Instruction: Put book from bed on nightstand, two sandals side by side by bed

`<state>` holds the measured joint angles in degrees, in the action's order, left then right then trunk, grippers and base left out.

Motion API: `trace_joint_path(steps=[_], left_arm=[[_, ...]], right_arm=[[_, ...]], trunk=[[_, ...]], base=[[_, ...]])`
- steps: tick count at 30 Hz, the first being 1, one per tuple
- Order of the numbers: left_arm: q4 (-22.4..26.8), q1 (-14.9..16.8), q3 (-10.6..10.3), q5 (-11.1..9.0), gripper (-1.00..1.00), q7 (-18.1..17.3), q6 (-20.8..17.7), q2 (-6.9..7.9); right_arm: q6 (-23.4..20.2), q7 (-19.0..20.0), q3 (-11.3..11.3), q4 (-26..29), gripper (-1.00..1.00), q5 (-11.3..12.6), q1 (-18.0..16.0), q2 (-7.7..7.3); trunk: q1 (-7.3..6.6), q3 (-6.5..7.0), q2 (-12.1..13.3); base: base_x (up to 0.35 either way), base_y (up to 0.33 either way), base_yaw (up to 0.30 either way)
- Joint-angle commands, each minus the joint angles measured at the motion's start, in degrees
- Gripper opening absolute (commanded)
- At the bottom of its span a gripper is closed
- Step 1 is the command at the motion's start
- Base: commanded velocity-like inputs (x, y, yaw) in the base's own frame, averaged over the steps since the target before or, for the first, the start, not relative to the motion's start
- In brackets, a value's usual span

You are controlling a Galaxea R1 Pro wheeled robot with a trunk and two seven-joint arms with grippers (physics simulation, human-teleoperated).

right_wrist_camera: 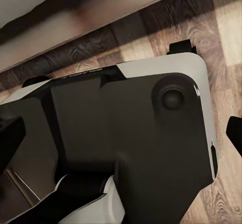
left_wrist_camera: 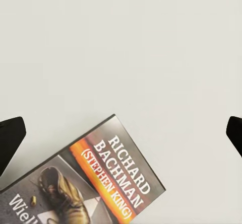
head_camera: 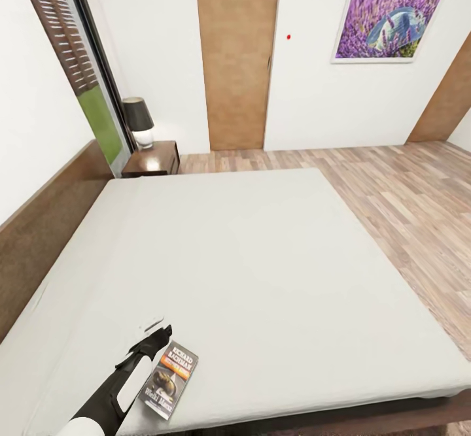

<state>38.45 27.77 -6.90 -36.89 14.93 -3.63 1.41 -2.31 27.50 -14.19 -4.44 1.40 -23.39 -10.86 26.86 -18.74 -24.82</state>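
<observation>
Bedroom, head view. The book (head_camera: 171, 380) is seen lying flat, cover up, on the bed (head_camera: 261, 259) close to the near edge of the mattress, toward the headboard (head_camera: 46, 227) side. The left end effector (head_camera: 156, 338) is held low over the mattress just beside the book's upper left corner; contact with the cover cannot be confirmed.

In the left wrist view the book (left_wrist_camera: 96, 181) sits below centre, with the two dark fingertips (left_wrist_camera: 10, 138) spread wide to either side of the frame and nothing between them. The left end effector is therefore read as open and empty. The wide spread is judged to suit a thin paperback, which must be straddled or caught at an edge, since it lies flush on a soft surface.

The nightstand (head_camera: 154, 158) stands at the far corner of the bed beneath a black-shaded lamp (head_camera: 139, 121), well apart from the book. A carry along the bed is judged necessary.

In the right wrist view the robot base (right_wrist_camera: 131, 148) is seen over plank floor (right_wrist_camera: 227, 43) beside the bed frame (right_wrist_camera: 75, 17). The right end effector's fingertips (right_wrist_camera: 9, 141) sit at opposite edges, wide apart, holding nothing; the arm is judged parked.
</observation>
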Motion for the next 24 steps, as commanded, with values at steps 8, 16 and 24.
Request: trace_joint_path(steps=[8,16,24], left_arm=[[0.13,0.02,-0.39,-0.38,1.00,0.54,-0.15,0.09],[0.13,0.03,-0.39,-0.38,1.00,0.54,-0.15,0.09],[0.13,0.04,-0.39,-0.38,1.00,0.57,-0.17,0.09]], right_arm=[[-0.25,0.20,-0.40,-0.13,1.00,0.15,-0.07,-0.04],[-0.24,0.21,-0.40,-0.13,1.00,0.11,-0.07,-0.09],[-0.21,-0.01,-0.42,0.12,1.00,0.10,-0.08,-0.14]], trunk=[[0.03,-0.82,-0.10],[0.03,-1.46,-0.10],[0.03,-1.70,-0.10]], base=[[0.000,0.000,0.000],[0.000,0.000,0.000],[0.000,0.000,0.000]])
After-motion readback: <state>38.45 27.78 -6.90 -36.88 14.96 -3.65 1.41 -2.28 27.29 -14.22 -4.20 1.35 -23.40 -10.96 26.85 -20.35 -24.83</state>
